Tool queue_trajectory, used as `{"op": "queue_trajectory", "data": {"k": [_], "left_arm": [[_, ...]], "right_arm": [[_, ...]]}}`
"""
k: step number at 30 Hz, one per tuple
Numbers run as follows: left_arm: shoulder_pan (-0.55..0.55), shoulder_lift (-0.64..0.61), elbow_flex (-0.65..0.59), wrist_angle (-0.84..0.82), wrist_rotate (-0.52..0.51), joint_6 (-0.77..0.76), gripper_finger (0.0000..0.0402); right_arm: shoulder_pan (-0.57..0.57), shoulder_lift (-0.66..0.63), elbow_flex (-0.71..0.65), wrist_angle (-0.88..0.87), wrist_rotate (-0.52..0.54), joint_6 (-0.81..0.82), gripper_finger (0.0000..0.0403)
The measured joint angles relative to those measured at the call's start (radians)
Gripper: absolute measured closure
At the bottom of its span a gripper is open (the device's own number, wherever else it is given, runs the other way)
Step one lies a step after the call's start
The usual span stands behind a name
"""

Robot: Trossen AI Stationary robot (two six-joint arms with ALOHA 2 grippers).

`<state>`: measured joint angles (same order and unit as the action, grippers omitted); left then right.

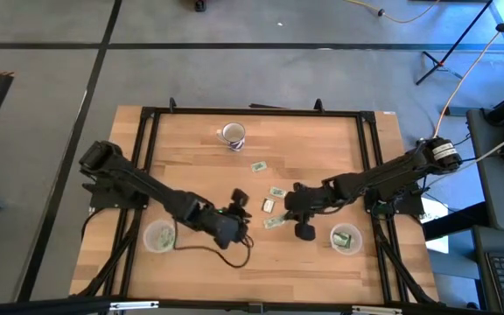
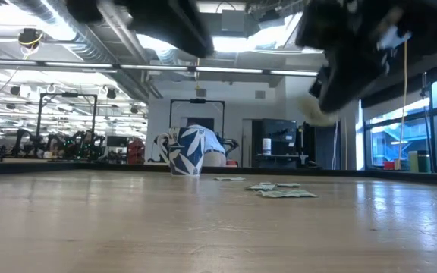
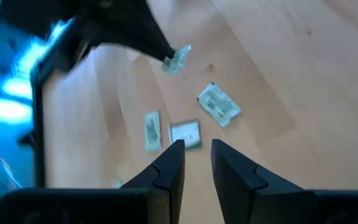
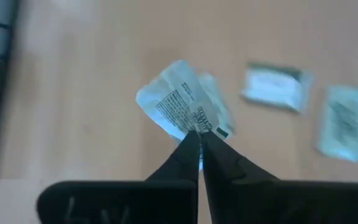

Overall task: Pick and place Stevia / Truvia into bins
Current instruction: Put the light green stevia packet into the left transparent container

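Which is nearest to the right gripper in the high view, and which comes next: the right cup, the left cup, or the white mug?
From the right gripper, shut on a packet:
1. Right cup, near the table's front right.
2. White mug, toward the back edge.
3. Left cup, front left, beside the left arm.

one crumpled green-and-white packet (image 4: 182,102) hangs pinched above the table. four flat packets (image 1: 274,192) lie at centre frame in the overhead view. clear cups sit lower left (image 1: 158,236) and lower right (image 1: 346,238), the right one holding packets.

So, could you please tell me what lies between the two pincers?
In the high view, two packets on bare table, between left pincer and right pincer.
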<state>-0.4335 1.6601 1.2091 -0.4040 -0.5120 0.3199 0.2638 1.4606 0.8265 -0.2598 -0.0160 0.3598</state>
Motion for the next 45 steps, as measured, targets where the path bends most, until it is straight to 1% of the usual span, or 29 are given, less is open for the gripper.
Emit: {"op": "queue_trajectory", "data": {"k": [4, 9, 12, 16, 20, 24, 28, 35, 40, 42, 45], "left_arm": [[0.018, 0.077, -0.001, 0.123, -0.013, 0.208, 0.0326], [0.031, 0.134, -0.001, 0.285, -0.017, 0.334, 0.0326], [0.038, 0.147, 0.000, 0.331, -0.009, 0.341, 0.0326], [0.051, 0.148, 0.000, 0.336, 0.023, 0.321, 0.0326], [0.056, 0.147, 0.000, 0.372, 0.027, 0.322, 0.0326], [0.065, 0.148, 0.000, 0.381, 0.050, 0.322, 0.0326], [0.071, 0.147, 0.000, 0.393, 0.098, 0.322, 0.0326], [0.070, 0.147, 0.000, 0.414, 0.134, 0.324, 0.0326], [0.069, 0.147, 0.000, 0.416, 0.184, 0.362, 0.0327], [0.068, 0.147, 0.000, 0.416, 0.186, 0.365, 0.0332], [0.068, 0.147, 0.000, 0.416, 0.186, 0.365, 0.0350]], "right_arm": [[0.000, -0.008, 0.002, 0.101, -0.080, -0.001, 0.0394], [0.000, -0.008, 0.002, 0.135, -0.092, -0.002, 0.0394], [0.002, -0.008, 0.002, 0.138, -0.092, -0.002, 0.0394], [0.003, -0.008, 0.002, 0.154, -0.092, -0.002, 0.0394], [0.003, -0.008, 0.002, 0.176, -0.093, -0.002, 0.0394], [0.003, -0.008, 0.002, 0.198, -0.117, -0.002, 0.0394], [0.003, -0.008, 0.002, 0.203, -0.117, 0.001, 0.0394], [0.003, -0.008, 0.002, 0.228, -0.117, 0.001, 0.0394], [0.003, -0.008, 0.002, 0.228, -0.117, 0.001, 0.0394], [0.003, -0.008, 0.002, 0.228, -0.117, 0.001, 0.0394], [0.003, -0.008, 0.002, 0.227, -0.116, 0.001, 0.0394]]}}
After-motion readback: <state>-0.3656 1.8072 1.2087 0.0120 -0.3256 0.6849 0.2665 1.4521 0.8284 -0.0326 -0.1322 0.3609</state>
